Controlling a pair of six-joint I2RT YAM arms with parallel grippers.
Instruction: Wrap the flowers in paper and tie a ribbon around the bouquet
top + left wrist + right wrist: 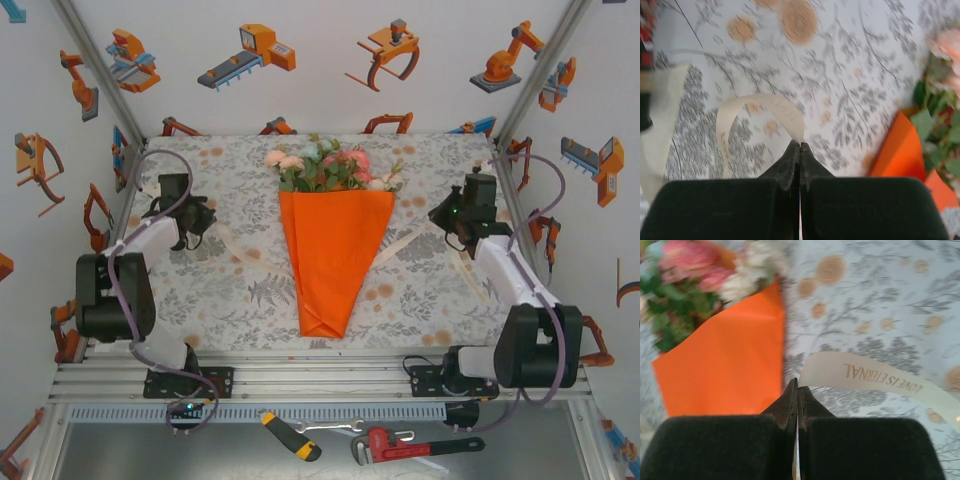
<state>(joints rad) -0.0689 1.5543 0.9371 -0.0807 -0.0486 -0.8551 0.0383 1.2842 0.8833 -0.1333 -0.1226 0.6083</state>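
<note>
You've got left gripper (800, 148) and right gripper (797, 388) each pinching one end of the ribbon (875, 377). Bouquet (335, 240) lies flat mid table (230, 290), narrow end toward the near edge, ribbon running out both sides.

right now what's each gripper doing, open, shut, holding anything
left gripper: closed, pinching one end of the long narrow cream ribbon
right gripper: closed, pinching the other end of that ribbon
</note>
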